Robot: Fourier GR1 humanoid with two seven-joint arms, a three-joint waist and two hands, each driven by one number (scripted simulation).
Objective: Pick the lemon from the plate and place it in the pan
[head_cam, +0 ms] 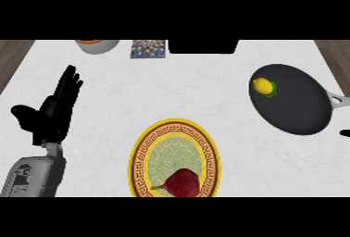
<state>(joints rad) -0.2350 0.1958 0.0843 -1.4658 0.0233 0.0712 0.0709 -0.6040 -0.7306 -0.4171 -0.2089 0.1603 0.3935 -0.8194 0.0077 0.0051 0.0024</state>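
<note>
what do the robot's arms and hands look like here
The left hand is black, with slim fingers and a thick thumb. Its forearm is a light grey rounded shell with small dark markings. Of the right hand only a black tip shows.

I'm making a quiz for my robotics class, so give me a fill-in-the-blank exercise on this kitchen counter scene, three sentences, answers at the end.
1. The lemon lies inside the black ___.
2. The fruit on the gold-rimmed plate is dark ___.
3. The left hand, at the left of the counter, is ___, fingers pointing up.
Missing words: pan, red, open.
</note>
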